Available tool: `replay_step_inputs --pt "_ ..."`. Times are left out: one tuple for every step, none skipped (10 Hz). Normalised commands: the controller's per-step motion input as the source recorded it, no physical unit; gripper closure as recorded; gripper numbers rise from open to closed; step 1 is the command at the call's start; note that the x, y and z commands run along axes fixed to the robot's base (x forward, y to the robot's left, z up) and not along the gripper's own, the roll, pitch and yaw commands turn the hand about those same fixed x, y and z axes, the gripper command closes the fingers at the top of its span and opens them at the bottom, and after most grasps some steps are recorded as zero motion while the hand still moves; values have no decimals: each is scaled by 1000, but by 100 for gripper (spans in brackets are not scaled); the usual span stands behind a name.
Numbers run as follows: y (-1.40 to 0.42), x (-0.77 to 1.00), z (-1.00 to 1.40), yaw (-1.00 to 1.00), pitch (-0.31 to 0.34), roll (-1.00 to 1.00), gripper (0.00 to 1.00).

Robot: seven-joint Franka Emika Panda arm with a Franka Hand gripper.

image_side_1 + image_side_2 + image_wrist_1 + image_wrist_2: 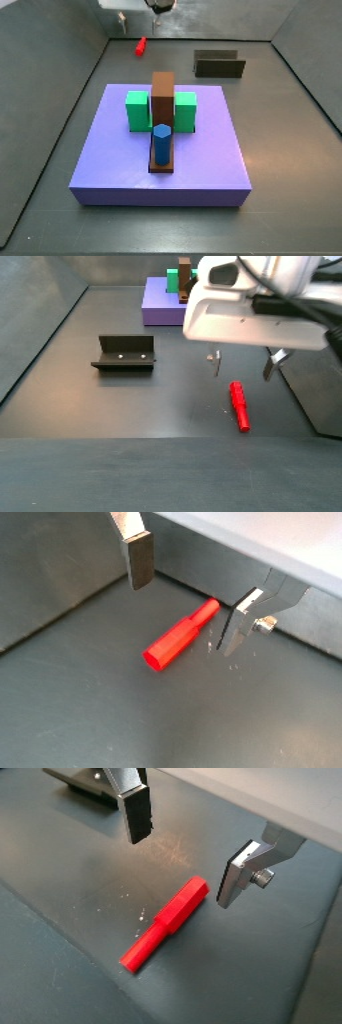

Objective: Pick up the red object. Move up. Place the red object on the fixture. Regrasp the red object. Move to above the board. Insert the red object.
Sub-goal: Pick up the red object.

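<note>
Picking-up step, barely begun: gripper (243, 364) hovering with fingers spread, holding nothing. Red object (239, 406) flat on the floor at six o'clock beneath. Next: straight descent, clamping across it.

A robot lab test cell: grey walled floor (287, 120), fixture (123, 353), end effector (243, 360) overhead.

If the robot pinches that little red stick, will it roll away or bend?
The red object looks straight and solid, so it probably won't bend. One end seems blockier than the thin shaft, which may stop it rolling far. It lies flat on the floor, and the gripper hangs open above it, so a pinch across the thin part would likely hold.
</note>
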Motion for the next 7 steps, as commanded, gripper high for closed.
replay_step_inputs --pt "-74 103 -566 -200 -137 -179 0" --pt "0 0 -631 0 -196 -184 0" --pt "60 -129 -520 0 -211 -164 0" --pt "100 -186 -366 0 -209 -224 0" --pt "-11 -146 -383 0 -210 -159 0" --pt "-20 -34 -386 0 -204 -191 0" --pt "0 -31 -331 0 -169 -196 0"
